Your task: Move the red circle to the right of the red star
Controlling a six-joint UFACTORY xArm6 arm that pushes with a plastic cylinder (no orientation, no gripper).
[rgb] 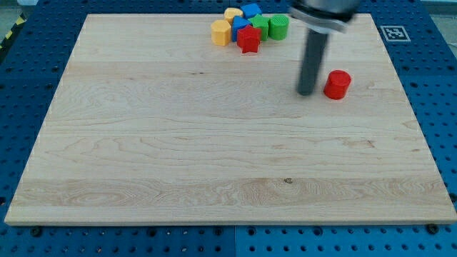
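The red circle (337, 84) is a short red cylinder lying on the wooden board (178, 157) at the view's upper right. The red star (248, 39) lies at the view's top, at the lower edge of a cluster of blocks. My tip (305, 93) rests on the board just left of the red circle, a small gap away from it. The red circle is to the right of and below the red star, well apart from it.
The cluster at the view's top holds a yellow block (221, 32), a second yellow block (233, 13), a blue block (250, 10), another blue block (239, 26), a green block (260, 27) and a green cylinder (278, 27). A marker tag (393, 32) sits beyond the board's right corner.
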